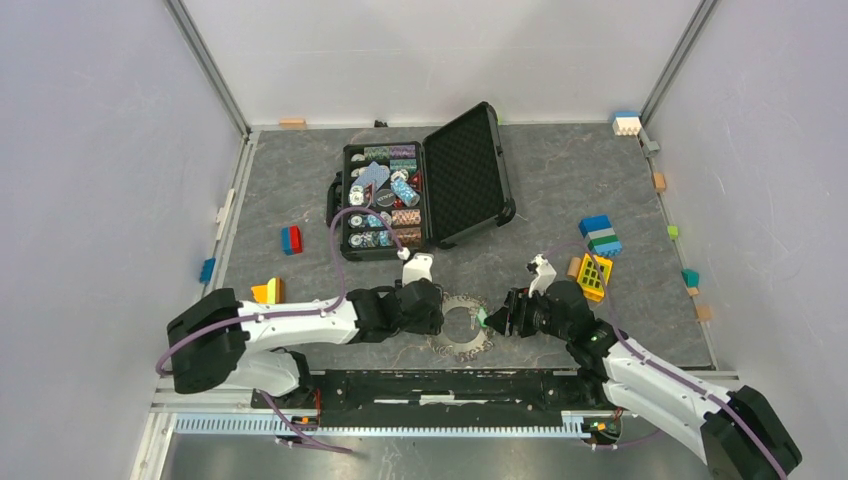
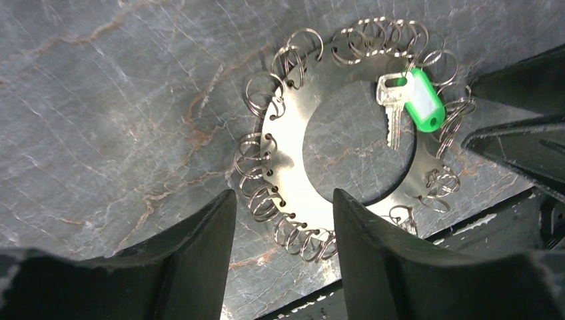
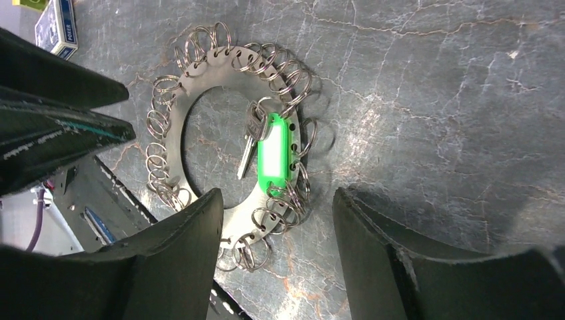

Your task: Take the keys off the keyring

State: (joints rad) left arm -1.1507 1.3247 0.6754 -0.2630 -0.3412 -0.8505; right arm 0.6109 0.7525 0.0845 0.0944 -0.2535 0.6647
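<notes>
We see the keyring [image 2: 286, 150] lying flat on the table [image 2: 100, 100] between our two arms. The left gripper [image 2: 283, 200] stands open astride its rim. The right gripper [image 3: 276, 195], likewise open and empty, has the green-tagged key [image 3: 248, 143] just ahead of its jaws.

A dark grey veined tabletop [image 1: 560, 180] is seen mid-frame, evenly lit, enclosed by plain pale walls [image 1: 90, 150] at left, right and top. Slanted aluminium posts [image 1: 207, 65] are set at the upper corners; a ribbed metal rail [image 1: 400, 424] is fixed along the bottom.
</notes>
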